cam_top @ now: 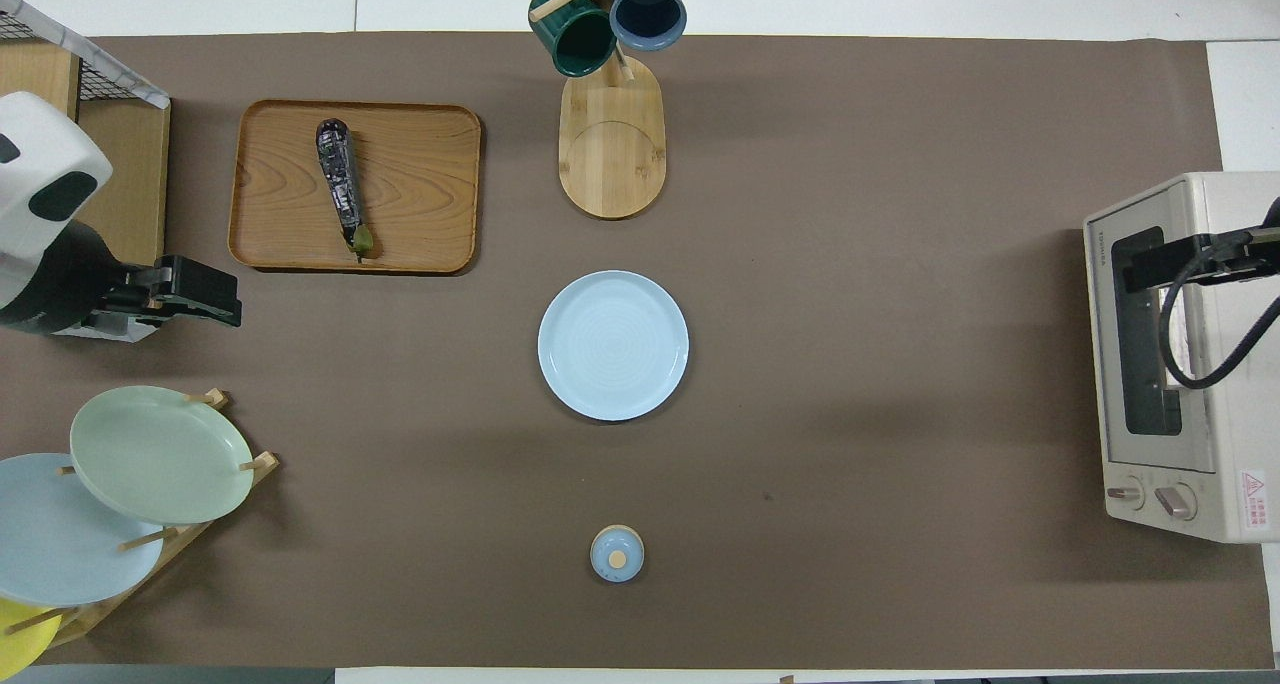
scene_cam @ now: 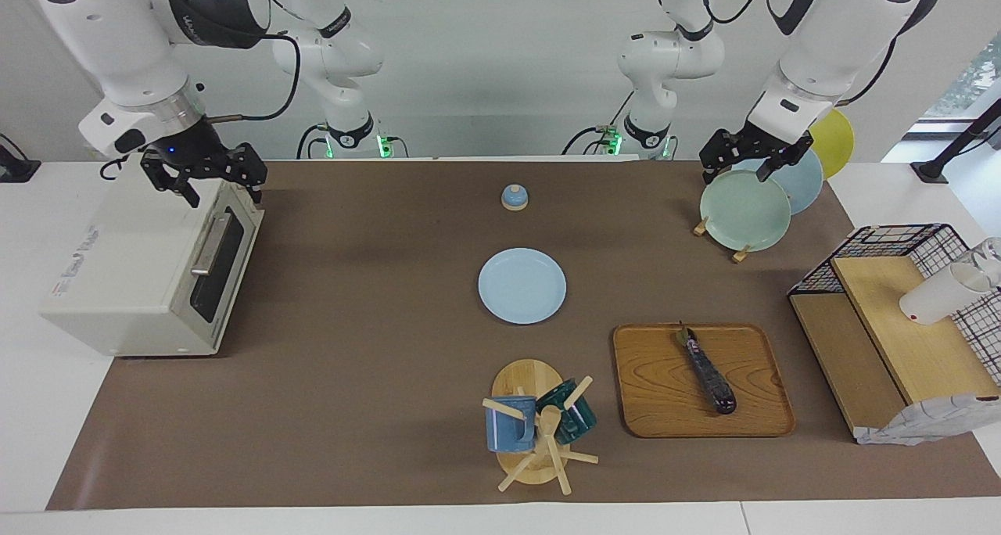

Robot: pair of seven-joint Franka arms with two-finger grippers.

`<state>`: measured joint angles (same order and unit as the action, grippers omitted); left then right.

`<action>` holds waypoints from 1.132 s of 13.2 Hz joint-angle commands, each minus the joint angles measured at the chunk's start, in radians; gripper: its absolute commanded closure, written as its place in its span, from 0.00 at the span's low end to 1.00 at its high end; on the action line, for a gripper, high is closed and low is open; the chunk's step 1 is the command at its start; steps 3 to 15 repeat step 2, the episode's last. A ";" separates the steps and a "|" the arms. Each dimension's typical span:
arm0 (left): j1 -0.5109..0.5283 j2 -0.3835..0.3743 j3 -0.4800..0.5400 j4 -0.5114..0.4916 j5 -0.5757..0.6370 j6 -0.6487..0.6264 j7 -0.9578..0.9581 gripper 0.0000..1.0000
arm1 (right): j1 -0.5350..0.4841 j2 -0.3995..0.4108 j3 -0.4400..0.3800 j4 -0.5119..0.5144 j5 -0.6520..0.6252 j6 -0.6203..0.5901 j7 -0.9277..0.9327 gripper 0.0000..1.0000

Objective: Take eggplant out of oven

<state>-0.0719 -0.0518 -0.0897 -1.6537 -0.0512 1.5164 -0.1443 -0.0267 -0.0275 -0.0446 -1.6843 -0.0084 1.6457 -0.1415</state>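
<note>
The surface [scene_cam: 375, 347], covered by a brown mat, carried everything. The oven [scene_cam: 148, 277] sat at the right arm's end of the surface, its dark glass door shut and its bar handle facing the middle of the surface. At the left arm's end stood a black wire basket [scene_cam: 899, 242] over wooden shelf boards, with a white cup [scene_cam: 934, 300] lying tilted on the upper board. A wooden tray [scene_cam: 700, 380] lay near the edge of the surface farthest from the robots, toward the left arm's end, and the eggplant [scene_cam: 710, 372] lay on it slantwise, out of the oven, its green stem end pointing toward the robots. A wooden plate rack [cam_top: 150, 524] at the corner nearest the left arm held a pale green plate [scene_cam: 744, 210], a light blue one and a yellow one on edge. A light blue plate [scene_cam: 522, 285] lay flat at the middle of the surface. A wooden mug tree [scene_cam: 536, 433] at the edge farthest from the robots carried a blue mug [scene_cam: 508, 425] and a dark green mug [scene_cam: 571, 414]. A small blue lid [scene_cam: 514, 197] with a wooden knob sat near the robots' edge. The right gripper [scene_cam: 209, 181] hung over the oven's top, fingers open and holding nothing. The left gripper [scene_cam: 743, 163] hung over the plate rack, fingers open and empty.
</note>
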 commanded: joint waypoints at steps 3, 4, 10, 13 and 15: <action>0.000 0.004 0.005 0.014 0.001 -0.016 -0.003 0.00 | -0.004 -0.011 0.005 -0.015 -0.007 0.002 0.010 0.00; 0.000 0.004 0.005 0.014 0.001 -0.016 -0.003 0.00 | -0.004 -0.011 0.005 -0.015 -0.007 0.002 0.010 0.00; 0.000 0.004 0.005 0.014 0.001 -0.016 -0.003 0.00 | -0.004 -0.011 0.005 -0.015 -0.007 0.002 0.010 0.00; 0.000 0.004 0.005 0.014 0.001 -0.016 -0.003 0.00 | -0.004 -0.011 0.005 -0.015 -0.007 0.002 0.010 0.00; 0.000 0.004 0.005 0.014 0.001 -0.016 -0.003 0.00 | -0.004 -0.011 0.005 -0.015 -0.007 0.002 0.010 0.00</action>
